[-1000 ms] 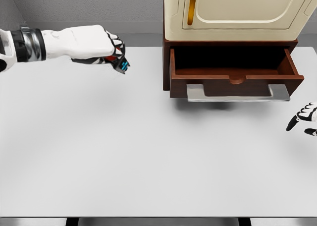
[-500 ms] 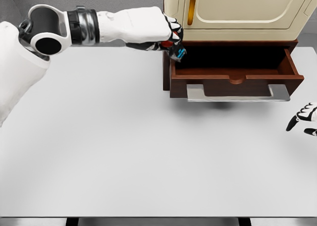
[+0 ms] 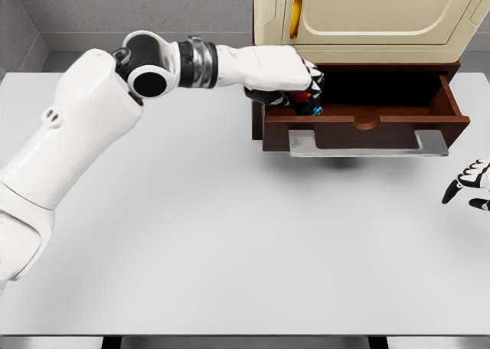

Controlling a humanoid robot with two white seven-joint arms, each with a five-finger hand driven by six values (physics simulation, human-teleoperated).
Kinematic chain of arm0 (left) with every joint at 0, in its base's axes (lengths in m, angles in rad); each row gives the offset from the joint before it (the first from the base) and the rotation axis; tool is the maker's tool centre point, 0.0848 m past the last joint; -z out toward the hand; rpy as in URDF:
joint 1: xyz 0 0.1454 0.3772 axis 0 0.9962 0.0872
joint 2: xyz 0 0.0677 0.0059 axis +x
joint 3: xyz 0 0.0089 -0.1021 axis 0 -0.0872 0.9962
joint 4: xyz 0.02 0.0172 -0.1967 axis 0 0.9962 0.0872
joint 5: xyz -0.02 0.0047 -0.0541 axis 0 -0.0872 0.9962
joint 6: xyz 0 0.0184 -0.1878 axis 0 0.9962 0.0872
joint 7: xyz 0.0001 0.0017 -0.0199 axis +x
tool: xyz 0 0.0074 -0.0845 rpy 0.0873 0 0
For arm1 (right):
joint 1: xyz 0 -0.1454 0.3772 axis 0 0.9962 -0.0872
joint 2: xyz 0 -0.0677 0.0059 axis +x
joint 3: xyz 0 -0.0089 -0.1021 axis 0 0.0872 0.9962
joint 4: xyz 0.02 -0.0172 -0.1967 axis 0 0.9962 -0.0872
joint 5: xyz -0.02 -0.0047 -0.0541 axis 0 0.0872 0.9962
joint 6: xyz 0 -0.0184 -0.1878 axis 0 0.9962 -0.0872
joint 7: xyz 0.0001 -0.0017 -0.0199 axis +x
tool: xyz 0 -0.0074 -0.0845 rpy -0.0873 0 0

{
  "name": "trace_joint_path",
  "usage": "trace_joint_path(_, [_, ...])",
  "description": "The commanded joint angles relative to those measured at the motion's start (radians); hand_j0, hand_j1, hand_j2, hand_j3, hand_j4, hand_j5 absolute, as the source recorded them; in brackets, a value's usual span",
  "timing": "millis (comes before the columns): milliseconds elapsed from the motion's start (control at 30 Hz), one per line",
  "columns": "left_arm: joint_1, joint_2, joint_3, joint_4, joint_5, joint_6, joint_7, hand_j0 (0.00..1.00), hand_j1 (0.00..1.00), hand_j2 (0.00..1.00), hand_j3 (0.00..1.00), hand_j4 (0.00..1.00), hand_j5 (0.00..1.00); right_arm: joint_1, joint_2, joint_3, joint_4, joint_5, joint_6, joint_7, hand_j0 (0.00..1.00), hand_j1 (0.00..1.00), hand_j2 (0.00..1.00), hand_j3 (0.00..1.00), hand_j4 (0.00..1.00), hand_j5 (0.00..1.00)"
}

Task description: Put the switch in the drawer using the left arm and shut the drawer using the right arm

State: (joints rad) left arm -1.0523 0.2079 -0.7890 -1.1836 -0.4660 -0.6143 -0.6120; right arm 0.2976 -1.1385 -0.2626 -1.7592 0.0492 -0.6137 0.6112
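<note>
The left arm reaches from the near left across the table (image 3: 230,234) to the far centre, its hand (image 3: 285,72) hanging over the left end of the open drawer (image 3: 366,108). The fingers (image 3: 312,79) are curled tight around the switch (image 3: 310,104), of which only a bit of red and a bit of blue show below the knuckles. The switch sits at the drawer's left end, just above or inside its front edge; whether it touches the drawer bottom cannot be told, since the inside is dark.

The drawer is dark brown wood, pulled out toward the near side from the base of a cream cabinet (image 3: 367,16) that stands at the far edge of the table. A grey metal handle (image 3: 367,142) runs along the drawer's front, below a small notch in the top of the front panel. The cabinet door above has a rounded panel outline and a gold strip down its left side.

The right hand (image 3: 471,184) shows only at the right edge of the view, near the table surface, to the right of and nearer than the drawer, well apart from it. Its dark-tipped fingers are loosely spread and hold nothing.
</note>
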Motion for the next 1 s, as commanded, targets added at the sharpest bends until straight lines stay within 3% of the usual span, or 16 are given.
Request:
trace_joint_path(0, [0.000,-0.007,0.001,-0.004,0.010,0.003,0.001,0.44,0.44,0.44,0.44,0.44,0.44,0.000,-0.001,0.000,0.000,-0.006,0.003,0.000,0.56,0.56,0.56,0.56,0.56,0.56])
trace_joint_path(433, [-0.035,-0.070,0.011,-0.008,0.024,0.003,0.001,0.46,0.46,0.46,0.46,0.46,0.46,0.000,-0.001,0.008,0.000,-0.006,0.003,0.000,0.56,0.56,0.56,0.56,0.56,0.56])
trace_joint_path(467, [-0.035,-0.067,0.014,-0.007,0.061,0.003,0.001,0.60,0.60,0.60,0.60,0.60,0.60,0.000,-0.001,0.008,0.000,-0.006,0.003,0.000,0.56,0.56,0.56,0.56,0.56,0.56])
trace_joint_path(533, [-0.035,-0.065,0.039,-0.008,0.090,0.003,0.001,0.78,0.78,0.78,0.78,0.78,0.78,0.000,-0.001,0.008,0.000,-0.006,0.003,0.000,0.56,0.56,0.56,0.56,0.56,0.56])
trace_joint_path(567, [-0.035,-0.064,0.042,-0.007,0.147,0.003,0.001,0.95,0.95,0.95,0.95,0.95,0.95,0.000,-0.001,0.017,0.000,-0.006,0.003,0.000,0.56,0.56,0.56,0.56,0.56,0.56])
trace_joint_path(600, [-0.035,-0.055,0.048,-0.007,0.204,0.003,0.001,1.00,1.00,1.00,1.00,1.00,1.00,0.000,-0.001,0.019,0.000,-0.006,0.003,0.000,0.56,0.56,0.56,0.56,0.56,0.56])
trace_joint_path(933, [-0.034,-0.050,0.059,0.002,0.256,0.003,0.001,1.00,1.00,1.00,1.00,1.00,1.00,0.000,-0.001,0.028,0.000,-0.006,0.003,0.000,0.57,0.57,0.57,0.57,0.57,0.57])
trace_joint_path(967, [-0.035,-0.051,0.060,0.039,0.250,0.003,0.001,1.00,1.00,1.00,1.00,1.00,1.00,0.000,-0.001,0.028,0.000,-0.006,0.003,0.000,0.57,0.57,0.57,0.57,0.57,0.57])
